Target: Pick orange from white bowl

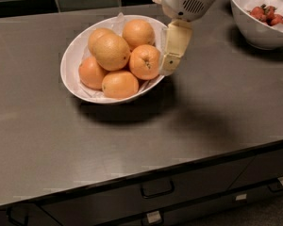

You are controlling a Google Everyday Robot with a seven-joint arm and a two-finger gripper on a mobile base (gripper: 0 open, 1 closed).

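**Six oranges piled up, my gripper at the bowl's right rim**

Six oranges fill the white bowl [68,67] on the grey countertop [132,140]. The orange [112,52], largest and palest, sits on top of the heap towards the left, resting on the others. My white wrist housing [186,1] comes in from the top edge. Below it, my gripper [167,68] hangs down, leaning slightly left, with its tip just beside the bowl's right rim and the nearest small orange [145,61]. It is fully open. It holds nothing. A second bowl [259,29] with red fruit [269,14] stands well apart, at the right.
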